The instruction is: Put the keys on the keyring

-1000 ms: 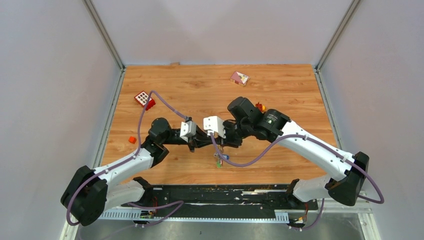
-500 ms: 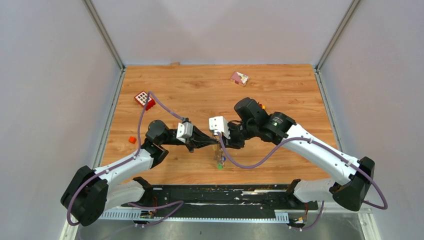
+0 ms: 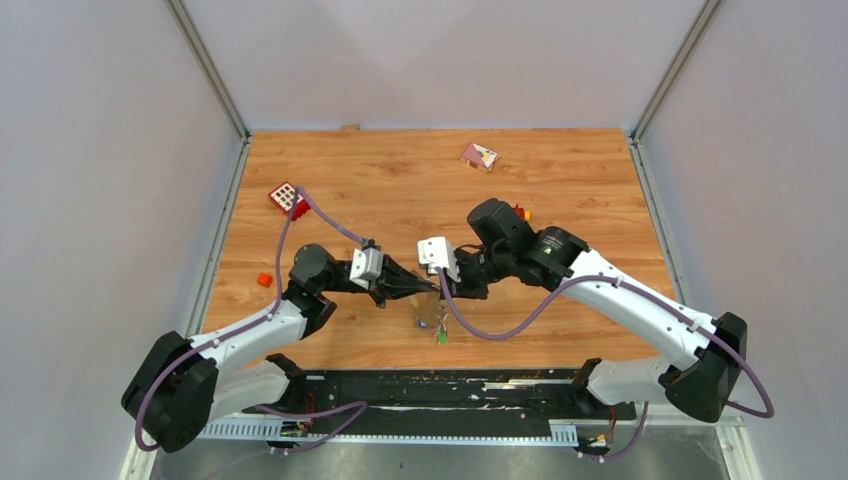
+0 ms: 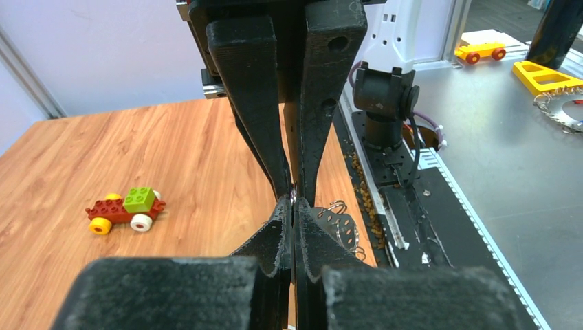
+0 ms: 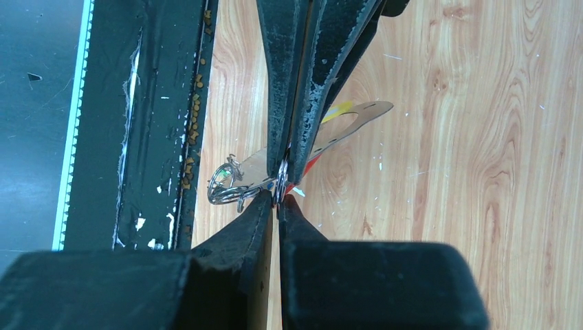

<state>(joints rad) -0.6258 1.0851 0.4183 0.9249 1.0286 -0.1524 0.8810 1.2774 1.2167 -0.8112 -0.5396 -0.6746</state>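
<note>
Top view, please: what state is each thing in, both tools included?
left tool: shut on the keyring.
right tool: shut on the keyring, tip to tip with the left tool.
keyring: pinched between both tools.
keys: bunched under the tool tips.
toy car: upright on its wheels.

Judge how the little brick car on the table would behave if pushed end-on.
The brick car stands on its wheels, so it would probably roll rather than slide on the smooth wooden table. It sits low, so tipping seems unlikely. Its stacked bricks, such as the green brick on top, might pop off under a hard squeeze.
</note>
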